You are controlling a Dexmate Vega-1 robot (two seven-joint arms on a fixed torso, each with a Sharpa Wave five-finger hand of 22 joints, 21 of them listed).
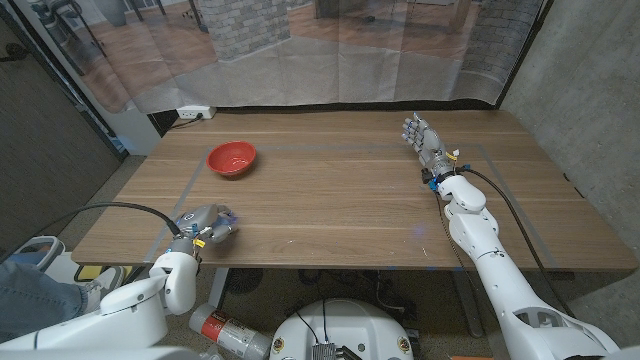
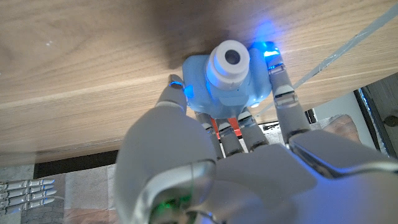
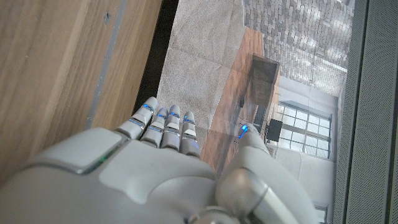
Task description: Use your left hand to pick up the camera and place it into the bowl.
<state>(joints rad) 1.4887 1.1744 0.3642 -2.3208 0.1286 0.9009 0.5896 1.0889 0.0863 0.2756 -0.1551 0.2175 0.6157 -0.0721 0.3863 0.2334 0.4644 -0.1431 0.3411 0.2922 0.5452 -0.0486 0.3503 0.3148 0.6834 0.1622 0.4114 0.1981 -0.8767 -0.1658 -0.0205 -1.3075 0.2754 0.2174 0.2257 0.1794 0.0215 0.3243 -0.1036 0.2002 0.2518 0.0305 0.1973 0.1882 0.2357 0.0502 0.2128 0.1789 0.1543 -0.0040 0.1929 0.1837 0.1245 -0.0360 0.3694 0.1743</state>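
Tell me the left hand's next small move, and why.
Probably open the fingers. The left robot hand already has its fingers around the blue toy camera near the table's front edge, while the red bowl sits farther back.

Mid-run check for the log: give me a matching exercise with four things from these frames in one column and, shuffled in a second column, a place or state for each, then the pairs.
Things:
1. camera
2. bowl
3. left hand
4. right hand

Places or states:
A. red, holding nothing, at the table's far left
B. fingers apart, holding nothing, at the table's far right
C. pale blue, lens facing the left wrist view
D. at the table's near left edge, fingers around the camera

Pairs: 1-C, 2-A, 3-D, 4-B
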